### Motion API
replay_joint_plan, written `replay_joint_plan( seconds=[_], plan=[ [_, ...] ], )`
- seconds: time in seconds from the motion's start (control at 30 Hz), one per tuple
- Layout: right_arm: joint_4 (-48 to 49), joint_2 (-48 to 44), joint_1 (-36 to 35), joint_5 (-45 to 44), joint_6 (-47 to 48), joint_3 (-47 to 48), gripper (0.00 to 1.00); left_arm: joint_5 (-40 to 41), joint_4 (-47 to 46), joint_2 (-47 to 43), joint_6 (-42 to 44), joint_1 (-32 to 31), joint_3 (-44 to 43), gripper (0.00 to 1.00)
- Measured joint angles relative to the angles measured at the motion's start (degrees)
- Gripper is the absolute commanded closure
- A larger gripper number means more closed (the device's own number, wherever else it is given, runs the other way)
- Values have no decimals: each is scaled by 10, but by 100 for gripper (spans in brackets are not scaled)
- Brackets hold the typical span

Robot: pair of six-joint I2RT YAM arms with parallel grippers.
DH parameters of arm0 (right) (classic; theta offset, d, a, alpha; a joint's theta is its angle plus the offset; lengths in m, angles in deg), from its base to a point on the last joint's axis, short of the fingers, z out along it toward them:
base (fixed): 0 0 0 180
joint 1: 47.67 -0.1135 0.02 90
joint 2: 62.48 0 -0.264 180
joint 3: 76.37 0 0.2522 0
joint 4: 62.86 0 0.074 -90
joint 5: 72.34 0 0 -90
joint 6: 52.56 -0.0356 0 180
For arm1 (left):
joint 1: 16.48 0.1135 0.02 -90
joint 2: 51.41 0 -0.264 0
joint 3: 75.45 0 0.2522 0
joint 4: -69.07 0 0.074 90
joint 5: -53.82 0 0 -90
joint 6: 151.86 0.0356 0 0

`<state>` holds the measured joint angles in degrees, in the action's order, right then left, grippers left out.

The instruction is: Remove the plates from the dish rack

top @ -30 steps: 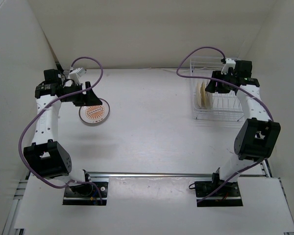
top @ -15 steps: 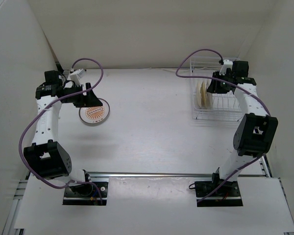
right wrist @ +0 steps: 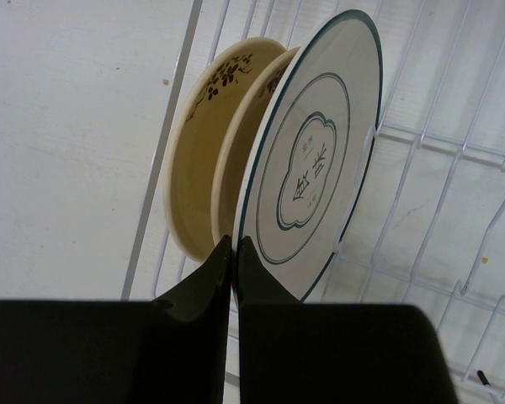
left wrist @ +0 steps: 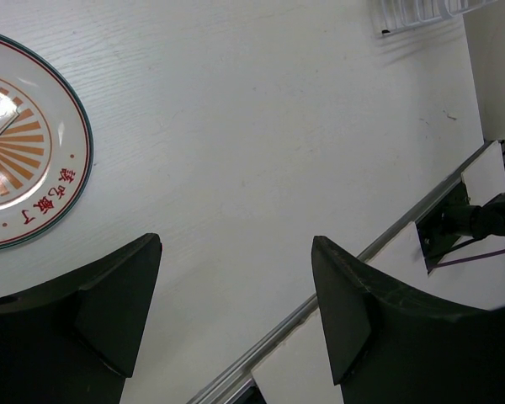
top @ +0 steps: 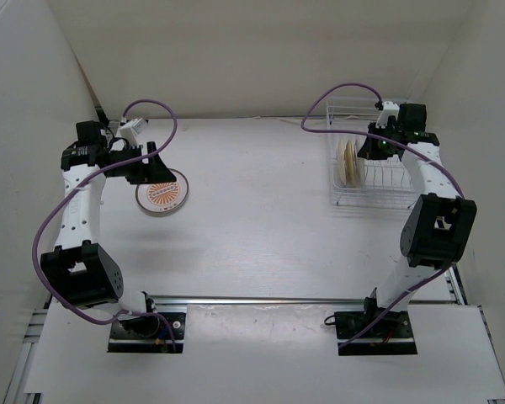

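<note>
At the tips of the right gripper (right wrist: 233, 249), clamped on its upper rim, the white round dark-rimmed plate (right wrist: 316, 160) stands on edge, face sideways. Just behind it is the beige sprig-painted plate (right wrist: 194, 164), both in the white wire dish rack (top: 387, 181). The left gripper (left wrist: 236, 244) gapes beside the flat orange-rayed plate (left wrist: 17, 143).

White worktop (top: 261, 210), faint wood grain. One orange-patterned plate (top: 162, 194) lies flat and face up, close to the left edge, toward the far side. White wire dish rack (top: 379, 189) stands in the far right corner, well apart from it. A metal rail (top: 269, 299) runs along the near edge.
</note>
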<state>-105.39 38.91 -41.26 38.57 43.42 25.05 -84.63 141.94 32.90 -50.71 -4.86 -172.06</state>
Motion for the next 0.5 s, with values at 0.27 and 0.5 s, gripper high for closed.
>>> replay_joint_plan(
  seconds=[0.27, 0.5],
  plan=[
    [-14, -14, 0, 17, -16, 15, 100, 2, -7, -2, -9, 0, 3, 9],
    [-13, -59, 0, 28, -20, 43, 100, 5, -7, -4, -11, 0, 7, 7]
  ],
)
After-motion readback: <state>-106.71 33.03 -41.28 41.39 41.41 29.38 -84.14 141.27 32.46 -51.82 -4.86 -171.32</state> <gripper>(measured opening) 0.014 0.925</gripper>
